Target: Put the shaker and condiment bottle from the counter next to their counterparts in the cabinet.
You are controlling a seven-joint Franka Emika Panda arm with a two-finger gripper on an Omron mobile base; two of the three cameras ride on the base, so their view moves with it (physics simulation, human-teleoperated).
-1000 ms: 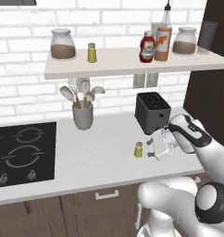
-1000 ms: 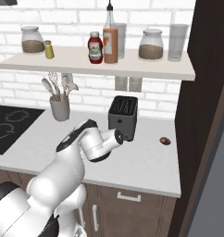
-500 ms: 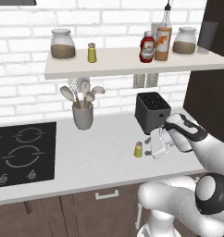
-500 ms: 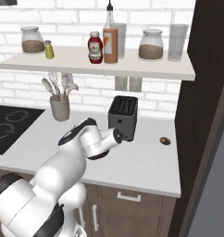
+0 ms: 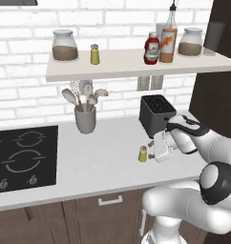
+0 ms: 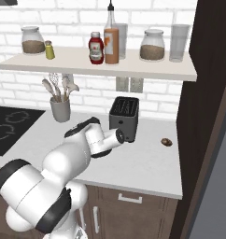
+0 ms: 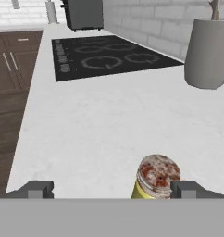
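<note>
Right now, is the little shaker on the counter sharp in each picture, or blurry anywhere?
Left base view: the shaker is small but crisp, in flat even light, beside the open hand. Hand view: the shaker is close and soft-edged, its speckled cap smeared, its base cut off at the bottom.

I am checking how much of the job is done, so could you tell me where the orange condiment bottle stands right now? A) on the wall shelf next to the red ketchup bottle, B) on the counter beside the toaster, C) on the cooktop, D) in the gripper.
A: the orange condiment bottle stands on the shelf right beside the ketchup bottle, while the open gripper sits low by the shaker on the counter.
</note>
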